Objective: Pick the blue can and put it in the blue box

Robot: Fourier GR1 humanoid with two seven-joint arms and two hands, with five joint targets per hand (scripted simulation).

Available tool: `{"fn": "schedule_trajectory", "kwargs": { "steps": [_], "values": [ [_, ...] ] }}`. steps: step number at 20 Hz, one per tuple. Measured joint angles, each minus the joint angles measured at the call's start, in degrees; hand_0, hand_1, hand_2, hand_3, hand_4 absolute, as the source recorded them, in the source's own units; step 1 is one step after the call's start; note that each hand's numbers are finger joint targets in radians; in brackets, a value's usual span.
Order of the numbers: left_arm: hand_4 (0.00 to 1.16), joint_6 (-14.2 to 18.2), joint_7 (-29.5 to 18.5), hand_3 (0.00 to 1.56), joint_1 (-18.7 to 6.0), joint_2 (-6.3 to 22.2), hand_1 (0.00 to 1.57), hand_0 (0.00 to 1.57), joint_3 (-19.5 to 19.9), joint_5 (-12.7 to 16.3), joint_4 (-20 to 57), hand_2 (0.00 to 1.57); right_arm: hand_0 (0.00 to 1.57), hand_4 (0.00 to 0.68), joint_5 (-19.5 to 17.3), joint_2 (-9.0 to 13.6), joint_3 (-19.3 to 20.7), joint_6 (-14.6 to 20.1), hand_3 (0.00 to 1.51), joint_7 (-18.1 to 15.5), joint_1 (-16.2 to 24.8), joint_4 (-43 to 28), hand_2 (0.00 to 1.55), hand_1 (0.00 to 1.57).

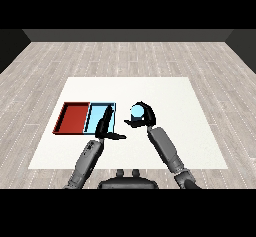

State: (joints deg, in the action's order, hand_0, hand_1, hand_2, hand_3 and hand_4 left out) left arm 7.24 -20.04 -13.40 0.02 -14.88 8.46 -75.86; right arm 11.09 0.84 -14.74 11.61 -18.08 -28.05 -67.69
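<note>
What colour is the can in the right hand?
Light blue: the can sits in the curled right hand, seen in the head view.

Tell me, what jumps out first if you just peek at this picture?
The right hand curled round the blue can, just right of the trays. Next, the red tray and the blue tray, side by side at the table's left. The left hand reaches over the blue tray's near edge, fingers straight.

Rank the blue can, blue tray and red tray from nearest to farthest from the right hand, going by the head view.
1. Blue can: in the right hand, whose fingers curl round it.
2. Blue tray: to that hand's left, beyond the left hand.
3. Red tray: farthest left, side by side with the blue tray.
</note>
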Motion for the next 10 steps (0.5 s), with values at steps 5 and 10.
{"fn": "schedule_trajectory", "kwargs": {
  "steps": [5, 10],
  "values": [
    [0.0, 2.2, -0.5, 0.0, -1.6, 0.2, 0.0, 0.0, -2.7, 1.4, 3.4, 0.0, 1.41, 0.663, -0.9, -0.6, -1.0, 0.1, 1.42, 1.1, 0.9, -2.1, 1.45, 1.41],
    [0.0, 3.0, -1.1, 0.0, -4.1, 0.1, 0.0, 0.0, -3.9, 2.9, 8.2, 0.0, 1.4, 0.669, -1.2, -0.8, -1.0, -1.3, 1.4, 0.4, 1.1, -2.2, 1.44, 1.4]
  ]
}}
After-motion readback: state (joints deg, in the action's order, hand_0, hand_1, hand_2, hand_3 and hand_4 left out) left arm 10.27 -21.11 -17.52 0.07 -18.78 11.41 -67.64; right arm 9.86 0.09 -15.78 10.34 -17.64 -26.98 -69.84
